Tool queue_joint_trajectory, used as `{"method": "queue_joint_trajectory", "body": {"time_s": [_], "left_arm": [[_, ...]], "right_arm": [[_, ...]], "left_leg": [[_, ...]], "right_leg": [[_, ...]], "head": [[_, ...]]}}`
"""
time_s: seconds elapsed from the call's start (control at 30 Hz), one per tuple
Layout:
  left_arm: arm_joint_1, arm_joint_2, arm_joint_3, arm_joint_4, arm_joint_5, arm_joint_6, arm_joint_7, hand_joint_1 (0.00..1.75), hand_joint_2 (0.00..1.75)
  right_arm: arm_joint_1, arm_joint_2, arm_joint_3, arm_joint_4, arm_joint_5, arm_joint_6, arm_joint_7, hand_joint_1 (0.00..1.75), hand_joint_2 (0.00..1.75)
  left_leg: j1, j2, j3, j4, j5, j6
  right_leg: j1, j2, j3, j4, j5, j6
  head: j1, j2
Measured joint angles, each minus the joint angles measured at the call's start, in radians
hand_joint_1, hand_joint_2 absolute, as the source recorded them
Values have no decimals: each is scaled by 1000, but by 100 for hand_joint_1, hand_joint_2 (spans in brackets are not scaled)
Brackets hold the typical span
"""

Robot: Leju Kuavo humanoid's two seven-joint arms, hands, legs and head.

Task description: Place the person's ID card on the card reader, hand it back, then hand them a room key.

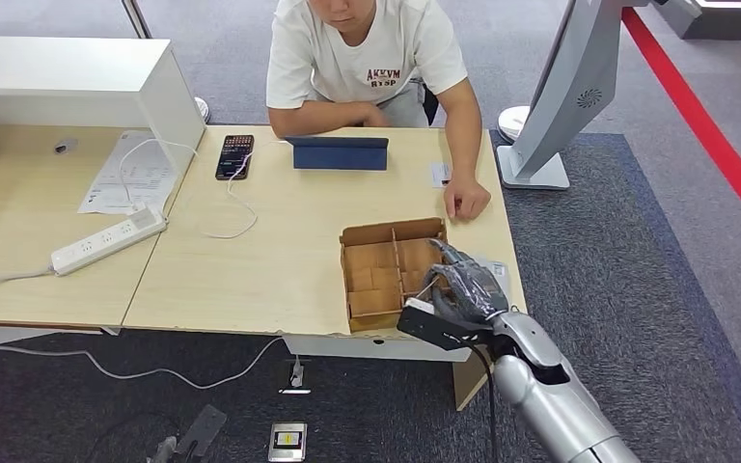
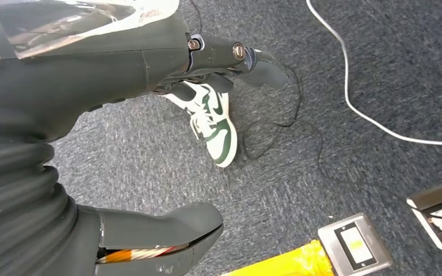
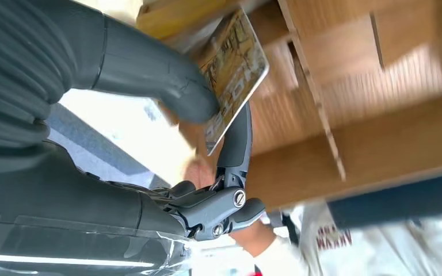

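One card: the right robot hand [image 3: 167, 115] pinched a room key [image 3: 233, 72] between thumb and a finger.
Right robot hand [image 1: 463, 285]: hung over the divided cardboard box [image 1: 371, 280] at the counter's [image 1: 251, 251] 5 o'clock corner.
Left robot hand [image 2: 149, 86]: hung over carpet, fingers apart, holding nothing.
Person's hand [image 1: 466, 200]: rested on the counter at 1 o'clock from the box, near a small white card [image 1: 440, 175].
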Motion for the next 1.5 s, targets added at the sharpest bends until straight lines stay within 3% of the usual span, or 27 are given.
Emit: {"method": "queue_joint_trajectory", "body": {"time_s": [0.07,0.17,0.2,0.3,0.77,0.97,1.37,1.5], "left_arm": [[0,0,0,0,-1,1,-4,0,175],[-1,0,-1,0,-3,3,-8,0,44],[-1,0,-1,0,-4,4,-10,0,44],[-1,-1,-3,0,-7,6,-12,0,175],[-7,-1,-34,-4,-29,-5,-7,0,175],[-27,0,-58,-13,-54,-20,19,0,175],[-34,1,-86,-20,-58,-22,21,0,175],[-44,2,-102,-24,-80,-33,33,0,175]], "right_arm": [[-14,-4,-6,-13,0,-13,0,175,175],[-37,-14,-15,-33,5,-29,0,175,175],[-44,-18,-19,-40,6,-34,0,175,175],[-68,-34,-38,-67,11,-44,1,175,175],[-158,-94,-156,-181,56,-31,-4,175,175],[-261,-89,-165,-110,83,-49,-56,175,175],[-309,-74,-173,-22,93,-57,-70,175,175],[-389,-53,-169,60,130,-77,-105,175,175]], "left_leg": [[0,0,0,0,0,0],[0,0,0,0,0,0],[0,0,0,0,0,0],[0,0,0,0,0,0],[0,0,0,0,0,0],[0,-1,0,0,0,0],[0,-1,-1,0,0,0],[0,-1,-2,0,1,-1]], "right_leg": [[0,0,0,0,0,0],[0,0,0,0,0,0],[0,0,0,0,0,0],[0,0,0,0,0,0],[0,0,0,0,0,0],[0,0,0,0,1,0],[0,0,0,0,1,0],[0,0,-1,1,1,0]], "head": [[0,0],[0,0],[0,0],[0,0],[0,0],[0,0],[0,0],[0,0]]}}
